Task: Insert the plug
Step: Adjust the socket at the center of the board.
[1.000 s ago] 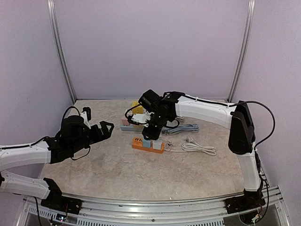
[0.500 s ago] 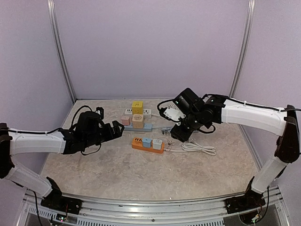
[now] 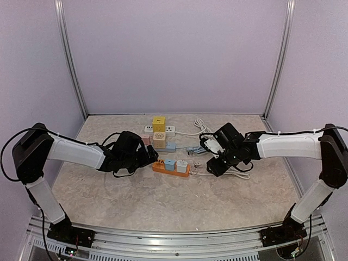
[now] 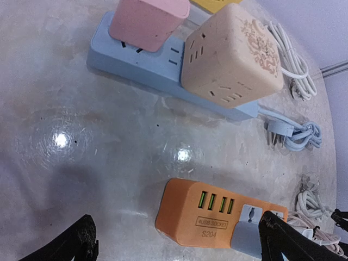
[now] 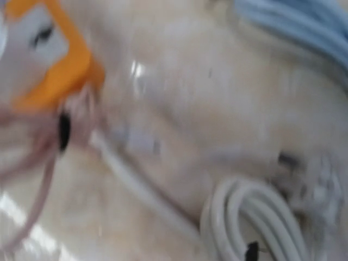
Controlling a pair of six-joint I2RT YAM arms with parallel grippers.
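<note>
Hovering mid-table, the left gripper (image 4: 178, 225) gapes wide beside the orange power strip (image 3: 171, 166). The right gripper (image 3: 216, 166) sits over a white cable (image 3: 231, 171), half open and empty.

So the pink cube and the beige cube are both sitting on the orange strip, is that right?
No. The pink cube and the beige cube sit on the blue strip; the orange strip lies apart from them. The left wrist view shows it.

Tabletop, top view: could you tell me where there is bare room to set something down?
Bare: the wide near stretch of marbled tabletop in front of the orange power strip. Crowded: between that strip, the blue power strip and the coiled white cable.
</note>
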